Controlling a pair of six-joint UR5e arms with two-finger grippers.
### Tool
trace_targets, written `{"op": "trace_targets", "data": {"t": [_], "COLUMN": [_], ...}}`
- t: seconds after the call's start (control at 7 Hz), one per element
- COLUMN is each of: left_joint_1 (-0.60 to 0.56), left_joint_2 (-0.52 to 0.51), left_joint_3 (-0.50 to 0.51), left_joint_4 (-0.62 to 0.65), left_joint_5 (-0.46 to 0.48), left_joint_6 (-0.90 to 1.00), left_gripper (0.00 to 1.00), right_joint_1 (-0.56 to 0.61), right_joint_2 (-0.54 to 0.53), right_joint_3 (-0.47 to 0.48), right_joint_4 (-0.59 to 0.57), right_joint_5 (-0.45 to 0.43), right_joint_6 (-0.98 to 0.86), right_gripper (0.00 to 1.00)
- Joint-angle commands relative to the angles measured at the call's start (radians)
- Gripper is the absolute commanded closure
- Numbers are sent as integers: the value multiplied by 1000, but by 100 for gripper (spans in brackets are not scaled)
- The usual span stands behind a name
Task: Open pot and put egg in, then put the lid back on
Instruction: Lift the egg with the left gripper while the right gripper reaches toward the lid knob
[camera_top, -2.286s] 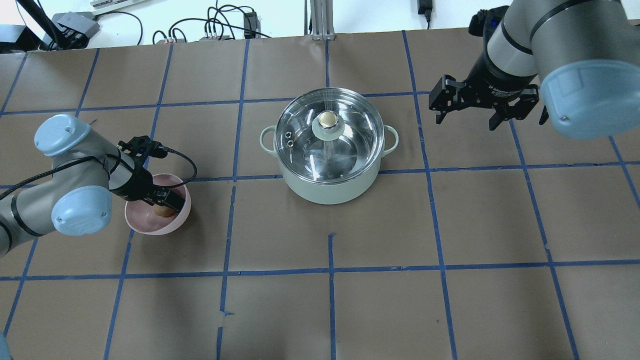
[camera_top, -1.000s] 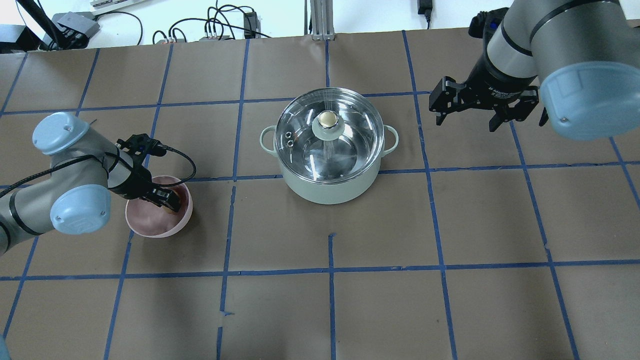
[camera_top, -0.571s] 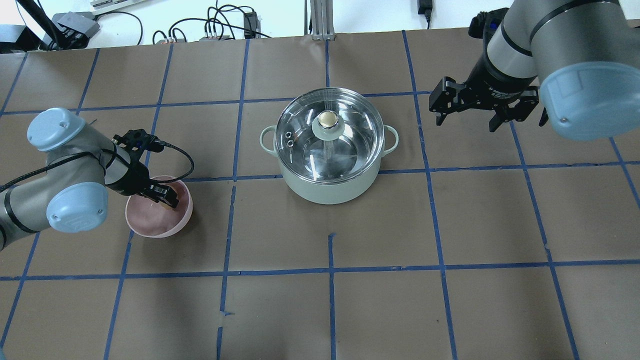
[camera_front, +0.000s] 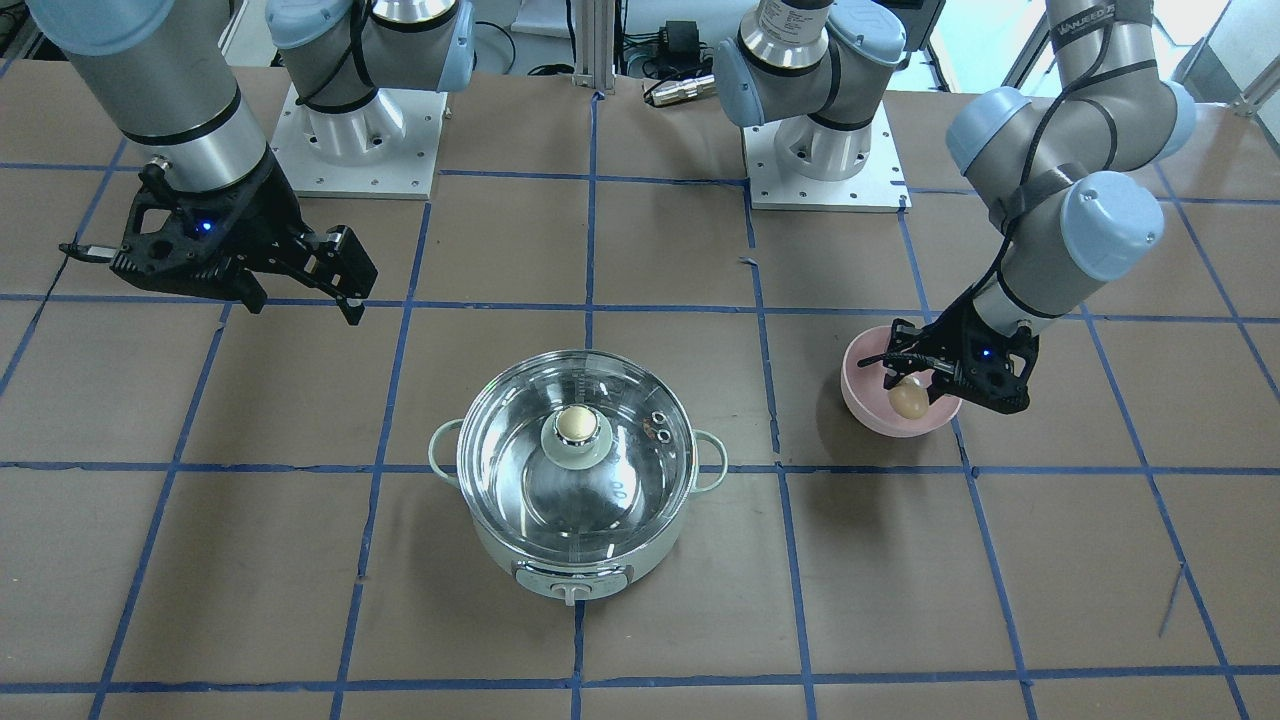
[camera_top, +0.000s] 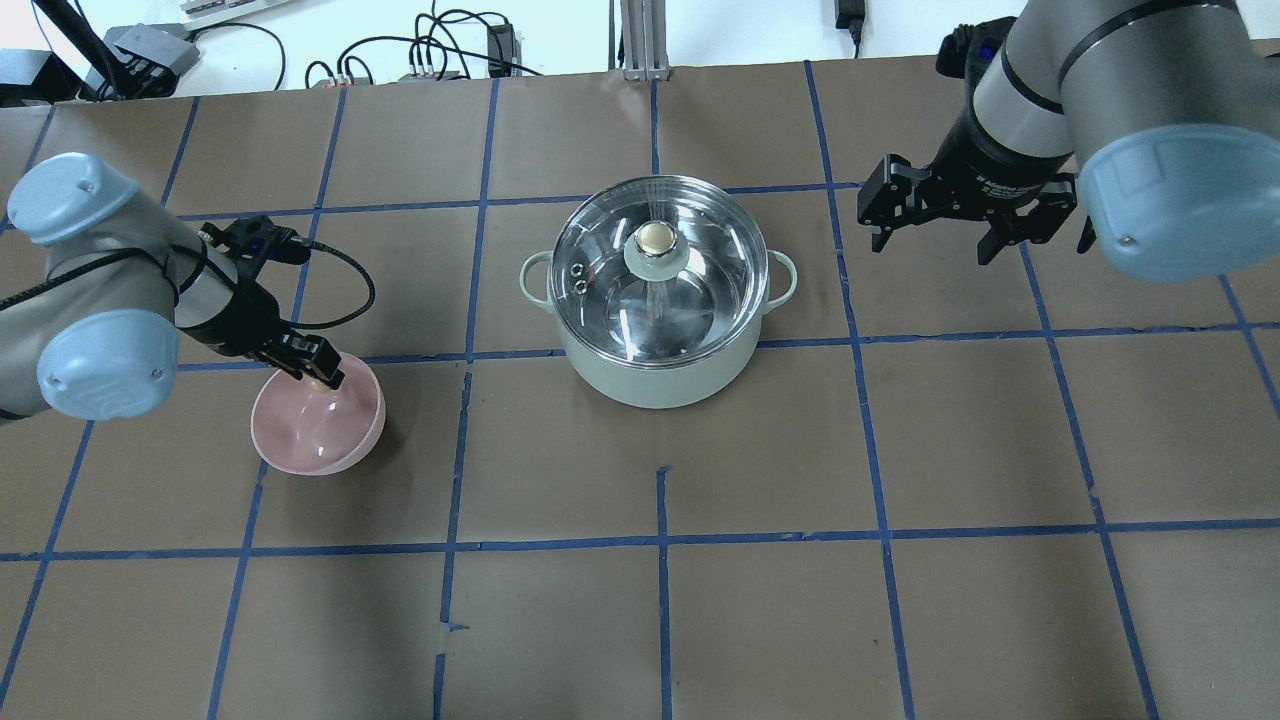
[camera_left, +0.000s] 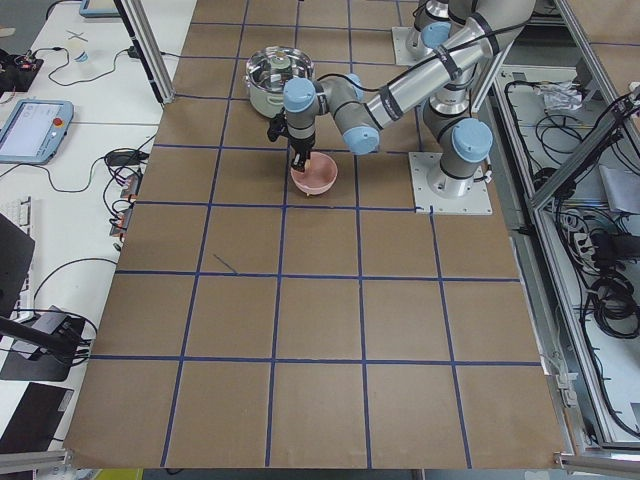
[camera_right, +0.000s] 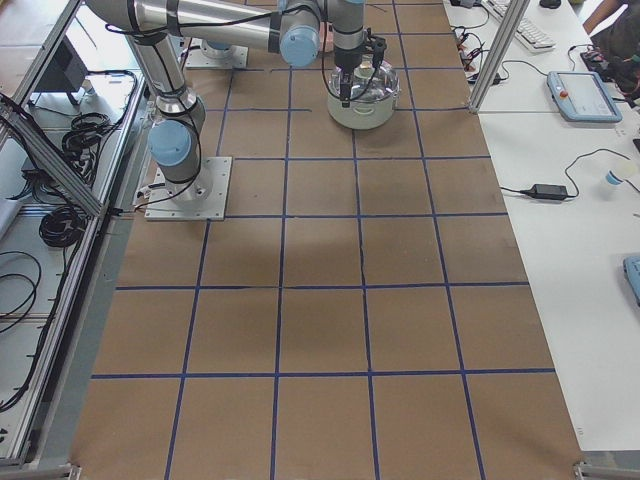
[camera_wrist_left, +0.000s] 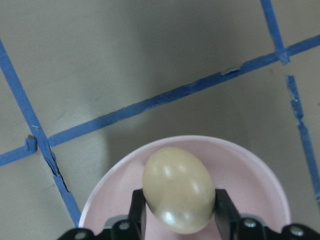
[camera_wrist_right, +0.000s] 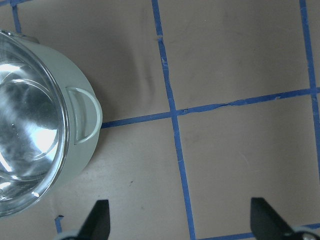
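left gripper clamped on egg, held over pink bowl | pot mid-table, lid seated on it | right gripper spread wide, empty, beyond pot | done: egg grasped; left: lid off, egg in, lid back

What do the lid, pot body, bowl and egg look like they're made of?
Lid: clear glass, steel interior shows through; shiny metal rim.
Pot: pale-green glossy coat, likely enamelled or painted metal.
Bowl: pink, smooth, glare spots; plastic or ceramic, can't tell.
Egg: tan, slightly glossy shell; real or fake unclear.
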Motion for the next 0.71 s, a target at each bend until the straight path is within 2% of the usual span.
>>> {"op": "trace_targets", "data": {"t": [0.0, 0.14, 0.29, 0.43, 0.57], "left_joint_1": [-60, -70, -104, -163, -235], "left_joint_2": [44, 73, 101, 134, 139], "left_joint_3": [83, 118, 167, 228, 311], "left_joint_4": [-156, -226, -295, -384, -451], "left_joint_5": [3, 1, 0, 3, 1], "left_joint_6": [-107, -137, -212, -278, -395], "left_gripper": [98, 98, 98, 98, 98], "right_joint_1": [-1, 0, 6, 34, 129], "right_joint_2": [0, 8, 23, 82, 162], "right_joint_3": [-1, -12, -27, -94, -213], "right_joint_4": [0, -9, -109, -130, -124], "right_joint_5": [1, 4, 5, 31, 22], "right_joint_6": [0, 15, 45, 93, 136], "right_gripper": [0, 0, 0, 0, 0]}}
